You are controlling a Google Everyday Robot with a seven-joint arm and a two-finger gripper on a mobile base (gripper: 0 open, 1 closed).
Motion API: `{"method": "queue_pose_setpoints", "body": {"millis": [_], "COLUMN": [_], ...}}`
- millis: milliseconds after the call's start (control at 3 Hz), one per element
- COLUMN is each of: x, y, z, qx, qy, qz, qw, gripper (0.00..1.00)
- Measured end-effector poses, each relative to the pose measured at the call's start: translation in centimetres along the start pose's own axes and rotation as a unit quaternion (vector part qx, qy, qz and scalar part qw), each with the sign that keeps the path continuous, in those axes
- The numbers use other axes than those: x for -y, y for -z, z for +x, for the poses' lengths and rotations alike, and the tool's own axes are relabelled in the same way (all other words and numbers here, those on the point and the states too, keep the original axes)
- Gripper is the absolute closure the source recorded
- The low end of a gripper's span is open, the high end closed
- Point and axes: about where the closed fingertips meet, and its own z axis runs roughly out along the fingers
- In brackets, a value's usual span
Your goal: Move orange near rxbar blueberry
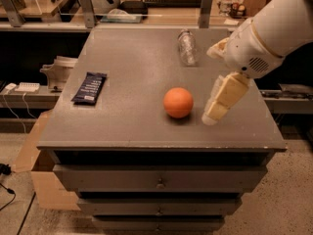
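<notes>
The orange (pixel 178 102) sits on the grey cabinet top (pixel 137 72), right of centre and toward the front. The rxbar blueberry (pixel 90 87), a dark navy wrapper, lies flat near the left edge, well apart from the orange. My gripper (pixel 217 106) hangs from the white arm (pixel 274 28) that comes in from the upper right. It is just to the right of the orange, low over the top, and holds nothing that I can see.
A clear plastic bottle (pixel 186 47) lies on its side at the back of the top, behind the orange. Drawers (pixel 159 182) are below the front edge. A cardboard box (pixel 34 155) stands on the floor at the left. Shelves with clutter are behind.
</notes>
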Motion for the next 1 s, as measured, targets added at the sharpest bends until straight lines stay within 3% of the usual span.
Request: {"method": "queue_pose_setpoints", "body": {"millis": [1000], "x": [1.1], "y": [-8.8], "z": [-1.9], "qx": [0.021], "qy": [-0.024], "qz": [0.001], "qw": [0.9995], "gripper": [0.00]}}
